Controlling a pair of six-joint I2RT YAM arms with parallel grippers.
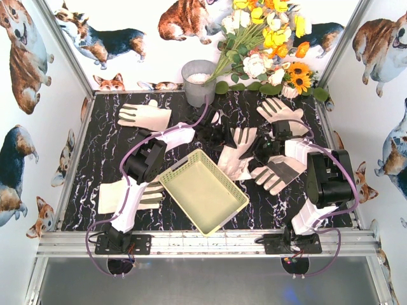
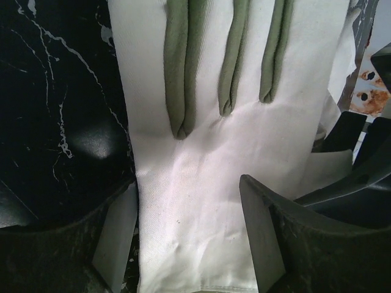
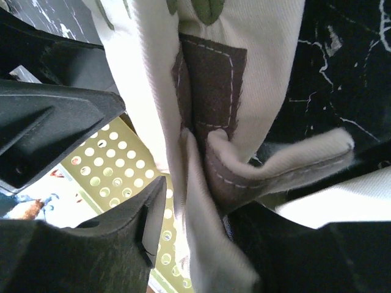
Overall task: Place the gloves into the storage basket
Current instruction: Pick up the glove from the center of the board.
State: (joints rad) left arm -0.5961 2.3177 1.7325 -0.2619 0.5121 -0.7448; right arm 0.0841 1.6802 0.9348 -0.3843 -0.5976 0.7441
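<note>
The pale yellow-green storage basket (image 1: pixel 203 190) stands empty at the front middle. Several cream-white gloves lie around it: far left (image 1: pixel 145 116), near left (image 1: pixel 130 194), middle (image 1: pixel 236 152), far right (image 1: pixel 280 111) and right (image 1: pixel 280 173). My left gripper (image 1: pixel 215 132) is open. In the left wrist view its fingers (image 2: pixel 269 238) straddle the cuff of a flat glove (image 2: pixel 208 159) with green finger strips. My right gripper (image 1: pixel 259 151) is partly open around a bunched fold of a glove (image 3: pixel 214 146) with a dark patch. The basket's perforated side (image 3: pixel 116 177) shows just beside it.
A grey metal bucket (image 1: pixel 198 81) stands at the back middle, with a bunch of artificial flowers (image 1: pixel 267 44) to its right. The black marbled table (image 1: pixel 108 146) is walled in by corgi-print panels. A metal rail (image 1: pixel 203 241) runs along the near edge.
</note>
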